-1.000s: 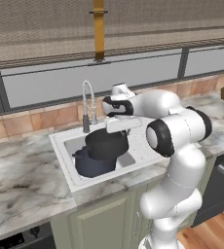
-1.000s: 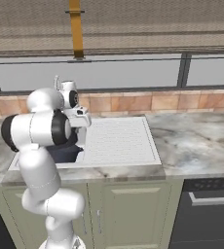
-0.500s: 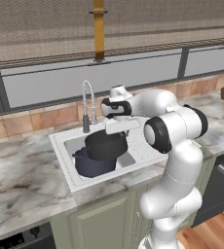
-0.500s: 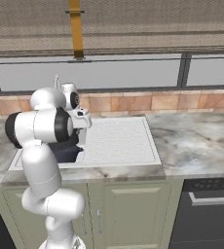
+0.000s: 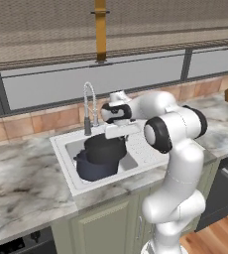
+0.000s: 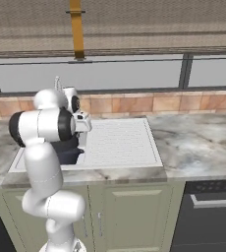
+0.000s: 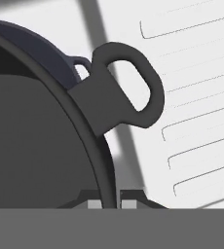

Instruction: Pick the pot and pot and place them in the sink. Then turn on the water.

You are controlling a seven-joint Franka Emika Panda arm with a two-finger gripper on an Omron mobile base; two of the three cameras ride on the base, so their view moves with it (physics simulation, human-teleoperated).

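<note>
Gripping black pot (image 7: 41, 141) rim, end effector (image 7: 111, 203) clamped, over sink (image 5: 69, 144)

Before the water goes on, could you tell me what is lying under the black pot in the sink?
The black pot rests tilted on the navy pot inside the sink. The gripper is shut on its rim. The sink floor and drain beneath both are covered.

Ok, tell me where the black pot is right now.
In the left base view the black pot sits in the sink, resting on the navy pot, right of the faucet; the pincer grips its rim.
</note>
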